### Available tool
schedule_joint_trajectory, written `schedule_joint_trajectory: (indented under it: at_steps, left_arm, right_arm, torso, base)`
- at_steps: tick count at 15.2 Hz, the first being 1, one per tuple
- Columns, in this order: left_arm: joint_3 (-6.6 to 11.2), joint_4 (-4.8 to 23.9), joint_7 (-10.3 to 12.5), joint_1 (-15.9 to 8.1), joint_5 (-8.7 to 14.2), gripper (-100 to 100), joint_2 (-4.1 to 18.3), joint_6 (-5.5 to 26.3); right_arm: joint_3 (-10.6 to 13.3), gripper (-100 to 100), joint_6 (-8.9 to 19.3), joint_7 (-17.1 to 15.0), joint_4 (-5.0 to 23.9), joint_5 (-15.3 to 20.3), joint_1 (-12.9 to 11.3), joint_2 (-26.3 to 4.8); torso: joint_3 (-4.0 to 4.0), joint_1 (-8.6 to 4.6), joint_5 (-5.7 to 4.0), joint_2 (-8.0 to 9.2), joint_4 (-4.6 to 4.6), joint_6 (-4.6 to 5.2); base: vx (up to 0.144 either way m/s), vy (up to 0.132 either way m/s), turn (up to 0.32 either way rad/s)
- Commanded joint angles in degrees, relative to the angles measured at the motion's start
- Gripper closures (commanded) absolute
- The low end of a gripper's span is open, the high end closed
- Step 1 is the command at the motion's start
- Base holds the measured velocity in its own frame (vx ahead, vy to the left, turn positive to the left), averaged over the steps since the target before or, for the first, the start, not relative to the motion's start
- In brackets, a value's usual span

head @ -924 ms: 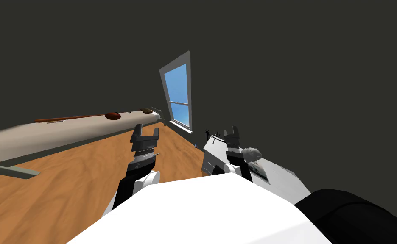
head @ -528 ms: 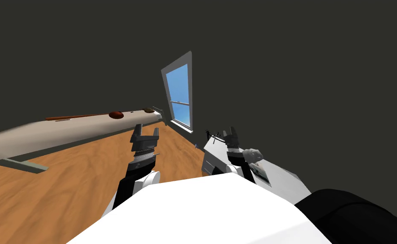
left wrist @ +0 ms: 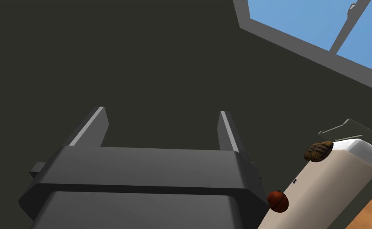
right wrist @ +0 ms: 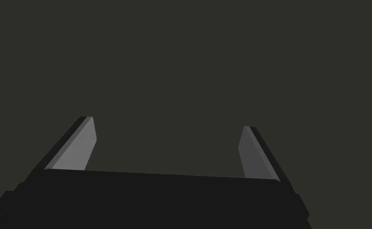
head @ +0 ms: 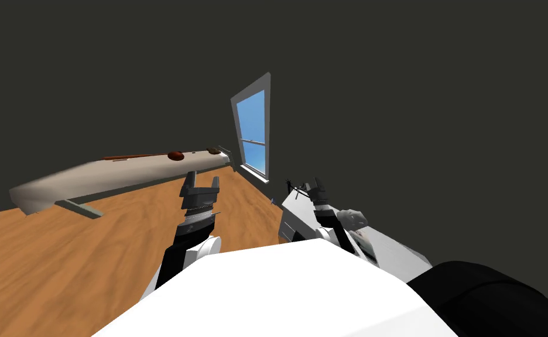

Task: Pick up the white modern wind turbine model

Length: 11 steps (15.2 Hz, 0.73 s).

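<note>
**Facing the window corner: both grippers open and empty**

1. Left gripper [left wrist: 161,110]
   - It is raised above the wooden floor [head: 91,251].
   - The jaws stand wide, with nothing between the fingers.
   - Beyond it, a long beige bed [head: 120,172] runs along the dark wall toward the window [head: 254,131].
   - A round red-brown item [left wrist: 278,200] and a brown ribbed item [left wrist: 319,151] rest near the bed's far end.
   - The two items are apart, and the ribbed one is nearer the end.

2. Right gripper [right wrist: 167,122]
   - The jaws stand wide, with nothing between the fingers.
   - The gripper faces a flat dark grey surface.
   - In the head view it sits over the far end of a white unit [head: 297,212] on the robot's right side.

3. Task item
   - The wind turbine model [head: 292,186] stands at the far edge of the white unit's top.
   - It is just beside the right gripper, on that gripper's left.
   - It shows only as a few thin dark lines and is too small to make out its form or colour.
   - It lies outside both pairs of fingers.

4. Other item on the white unit
   - A lumpy light grey item [head: 352,219] rests on the top, nearer the robot.
   - It is close beside the right forearm and well apart from the model.
</note>
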Motion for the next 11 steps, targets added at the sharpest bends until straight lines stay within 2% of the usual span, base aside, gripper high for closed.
schedule_joint_trajectory:
  at_steps: [1,2,3,4,5,6,7,8,9,10,11]
  left_arm:
    - [0.00,0.00,0.00,0.00,0.00,0,0.00,0.00]
    - [0.00,0.00,0.00,0.00,0.00,0,0.00,0.00]
    - [0.00,0.00,0.00,0.00,0.00,0,0.00,0.00]
    - [0.00,0.00,0.00,0.01,0.00,0,0.00,0.00]
    - [0.00,0.00,0.00,0.00,0.00,0,0.00,0.00]
    - [0.00,0.00,0.00,0.01,0.00,0,0.00,0.00]
    - [0.00,0.00,0.00,0.00,0.00,0,0.00,0.00]
    - [0.00,0.00,0.00,0.01,0.00,0,0.00,0.00]
    - [0.00,0.00,0.00,0.00,0.00,0,0.00,0.00]
    - [0.00,0.00,0.00,0.01,0.00,0,0.00,0.00]
    - [0.00,0.00,0.00,0.00,0.00,0,0.00,0.00]
  right_arm:
    - [-0.32,-100,-0.01,-2.20,1.52,-0.86,-0.46,-1.48]
    - [-0.58,-100,-0.06,-3.95,3.15,-1.70,-1.01,-2.62]
    - [-0.58,-100,-0.06,-4.05,3.15,-1.70,-1.01,-2.62]
    - [-0.85,-100,-0.12,-6.01,4.88,-2.59,-1.60,-3.66]
    - [-0.85,-100,-0.12,-6.01,4.88,-2.59,-1.60,-3.66]
    - [-1.13,-100,-0.18,-7.97,6.69,-3.53,-2.22,-4.59]
    - [-1.13,-100,-0.18,-8.07,6.69,-3.53,-2.22,-4.59]
    - [-1.43,-100,-0.25,-9.92,8.58,-4.52,-2.86,-5.42]
    - [-1.43,-100,-0.25,-10.22,8.58,-4.52,-2.86,-5.42]
    - [-1.74,-100,-0.32,-11.96,10.53,-5.54,-3.54,-6.16]
    - [-1.74,-100,-0.32,-12.46,10.53,-5.54,-3.54,-6.16]
  torso:
    - [0.00,0.00,0.00,0.00,0.00,0.00]
    - [0.02,-0.04,-0.01,0.03,0.01,0.03]
    - [0.02,-0.05,-0.02,0.04,0.01,0.02]
    - [0.02,-0.01,-0.01,0.03,0.01,0.03]
    - [0.02,0.03,0.00,0.03,0.01,0.02]
    - [0.01,0.05,0.00,0.01,0.01,0.03]
    - [0.01,0.05,0.01,0.00,0.00,0.01]
    - [0.00,0.05,0.00,-0.01,0.00,0.03]
    - [0.00,0.04,0.00,-0.02,0.00,0.02]
    - [0.00,0.04,0.00,-0.01,0.00,0.03]
    - [0.00,0.05,0.00,-0.01,0.00,0.01]
  base:
    - [-0.057,-0.097,0.163]
    - [-0.055,-0.089,0.144]
    - [-0.048,-0.076,0.132]
    - [-0.048,-0.068,0.167]
    - [-0.043,-0.063,0.138]
    - [-0.045,-0.067,0.174]
    - [-0.040,-0.068,0.149]
    - [-0.041,-0.073,0.185]
    - [-0.045,-0.070,0.160]
    - [-0.047,-0.064,0.192]
    - [-0.051,-0.066,0.155]
